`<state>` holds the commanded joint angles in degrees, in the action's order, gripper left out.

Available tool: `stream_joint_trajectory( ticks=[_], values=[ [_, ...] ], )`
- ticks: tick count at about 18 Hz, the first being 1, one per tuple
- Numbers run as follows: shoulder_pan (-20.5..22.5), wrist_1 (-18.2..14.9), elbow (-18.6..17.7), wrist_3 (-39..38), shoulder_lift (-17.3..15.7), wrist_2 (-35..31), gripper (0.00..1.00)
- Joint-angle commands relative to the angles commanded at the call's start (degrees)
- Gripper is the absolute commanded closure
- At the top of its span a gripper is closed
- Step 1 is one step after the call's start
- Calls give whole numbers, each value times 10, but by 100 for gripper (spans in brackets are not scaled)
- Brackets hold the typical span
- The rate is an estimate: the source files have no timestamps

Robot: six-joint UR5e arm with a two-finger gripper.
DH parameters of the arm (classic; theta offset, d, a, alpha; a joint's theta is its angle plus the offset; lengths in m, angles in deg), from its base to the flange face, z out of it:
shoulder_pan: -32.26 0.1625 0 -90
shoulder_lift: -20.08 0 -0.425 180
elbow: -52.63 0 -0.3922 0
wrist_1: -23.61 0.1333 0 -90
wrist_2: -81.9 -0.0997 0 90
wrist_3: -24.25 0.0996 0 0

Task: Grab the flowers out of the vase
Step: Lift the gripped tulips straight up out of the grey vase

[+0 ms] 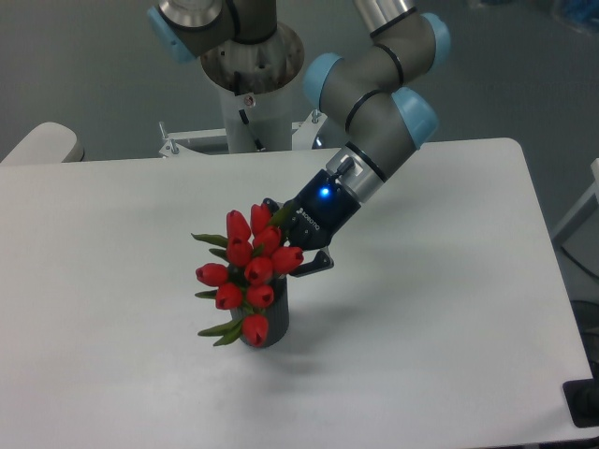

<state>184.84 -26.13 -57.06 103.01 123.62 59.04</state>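
We've got the gripper (292, 245) reaching in from behind the flowers (245, 274), looks clamped on the bunch though blooms hide the fingertips, and the stems sit down in the vase (269, 323), so we reckon it's gripping to lift.

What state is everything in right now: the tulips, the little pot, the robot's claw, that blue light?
flowers: closed buds, bunched, leaning left, lower end in the vase
vase: upright on the table, flowers partly hiding its rim
gripper: at the bunch's right side behind the blooms; grip not visible
blue light: lit
table: white, carrying the vase
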Motion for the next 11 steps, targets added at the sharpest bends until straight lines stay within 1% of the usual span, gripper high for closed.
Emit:
stream_joint_trajectory(
  ticks=[2,7,11],
  values=[
    [2,1,7,-21,-6,10,70],
    [10,1,11,-46,-25,12,70],
    [13,1,25,-77,-38,13,70]
  ],
)
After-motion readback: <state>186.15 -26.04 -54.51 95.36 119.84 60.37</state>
